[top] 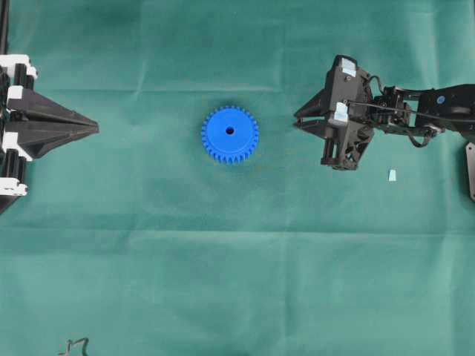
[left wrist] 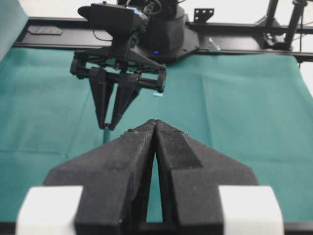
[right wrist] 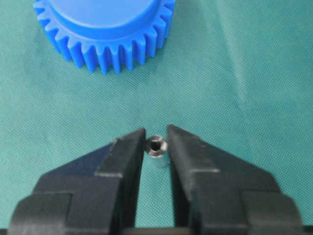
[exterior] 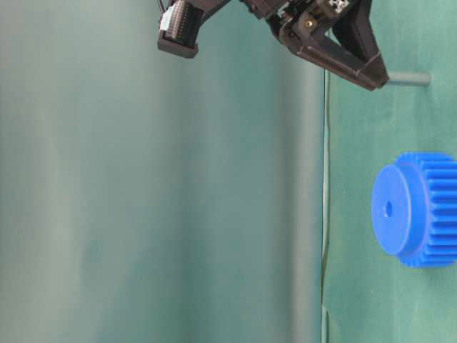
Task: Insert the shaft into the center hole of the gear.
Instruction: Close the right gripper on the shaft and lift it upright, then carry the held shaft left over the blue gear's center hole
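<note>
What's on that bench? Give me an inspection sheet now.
Surface: creased green cloth, covering the table.
Job's things: bright blue toothed plastic gear lies flat, hub up, center hole empty; thin silvery-grey metal shaft sits between the right gripper tips.
Clutter: small pale blue wedge on the cloth near the right arm.
Grippers: right gripper shut on the shaft; left gripper shut, empty.
Cables: black cable along the right arm.
Surroundings: black frame rails beyond the cloth.

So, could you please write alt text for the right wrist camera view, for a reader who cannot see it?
Two black fingers of the right gripper close around the shaft, a small grey metal pin seen end-on. The green cloth lies beneath, and the blue toothed gear sits at the top of the view, partly cut off by the frame.
</note>
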